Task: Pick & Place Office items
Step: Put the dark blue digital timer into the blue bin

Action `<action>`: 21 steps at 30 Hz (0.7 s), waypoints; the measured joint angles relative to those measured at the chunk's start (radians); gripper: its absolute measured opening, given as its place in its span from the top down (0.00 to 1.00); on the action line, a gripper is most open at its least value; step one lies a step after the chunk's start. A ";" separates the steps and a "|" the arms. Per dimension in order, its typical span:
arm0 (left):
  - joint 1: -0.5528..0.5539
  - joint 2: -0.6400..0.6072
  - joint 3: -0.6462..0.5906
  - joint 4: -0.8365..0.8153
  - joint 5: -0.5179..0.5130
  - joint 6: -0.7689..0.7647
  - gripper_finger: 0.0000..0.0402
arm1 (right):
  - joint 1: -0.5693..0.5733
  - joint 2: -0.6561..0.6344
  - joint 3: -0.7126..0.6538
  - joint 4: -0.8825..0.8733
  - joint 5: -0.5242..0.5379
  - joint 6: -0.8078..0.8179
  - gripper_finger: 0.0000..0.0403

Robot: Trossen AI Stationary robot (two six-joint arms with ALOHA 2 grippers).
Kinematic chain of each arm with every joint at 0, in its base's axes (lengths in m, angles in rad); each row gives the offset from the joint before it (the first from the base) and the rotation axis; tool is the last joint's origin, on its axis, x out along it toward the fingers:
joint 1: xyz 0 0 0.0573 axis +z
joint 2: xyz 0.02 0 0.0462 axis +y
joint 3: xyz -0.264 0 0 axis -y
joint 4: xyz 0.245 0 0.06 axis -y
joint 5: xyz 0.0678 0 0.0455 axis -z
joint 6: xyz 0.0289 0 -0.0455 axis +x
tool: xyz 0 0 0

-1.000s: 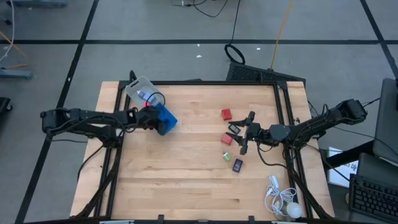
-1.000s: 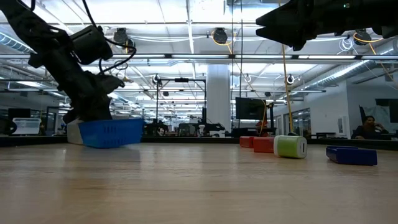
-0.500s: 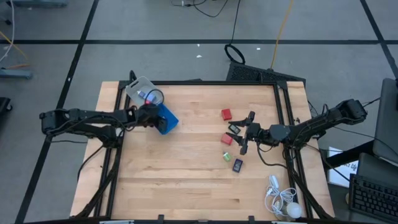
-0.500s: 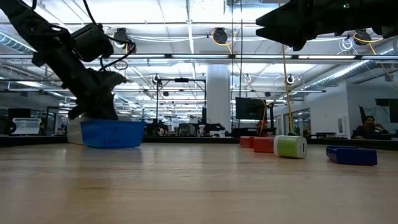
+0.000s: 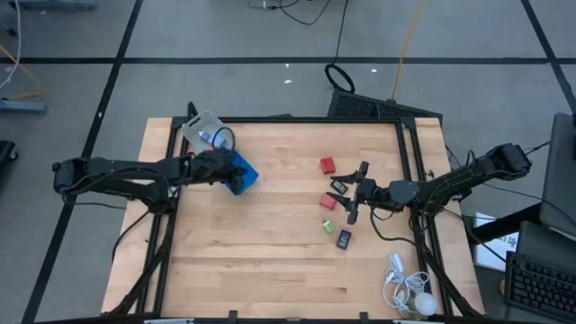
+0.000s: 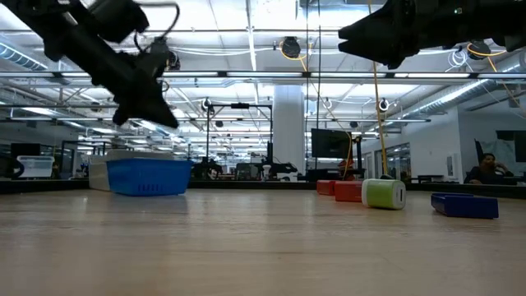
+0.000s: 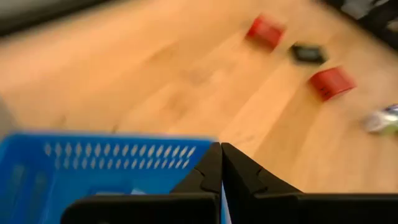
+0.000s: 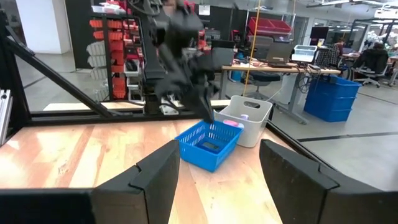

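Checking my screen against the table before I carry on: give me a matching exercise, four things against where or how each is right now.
Things:
1. left hand
2. right hand
3. blue basket
4. white corded gadget

States or places:
A. near the table's front right corner
B. open, raised above the scattered small items
C. on the table beside the clear box
D. shut, raised just above the basket

Pairs: 1-D, 2-B, 3-C, 4-A

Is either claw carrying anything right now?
No. The left claw is shut and empty above the blue tray; the right claw hangs open, empty.
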 joint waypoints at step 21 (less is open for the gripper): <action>-0.381 -0.386 -0.045 0.012 -0.236 0.280 0.99 | 0.000 0.000 0.000 -0.078 0.000 0.033 0.47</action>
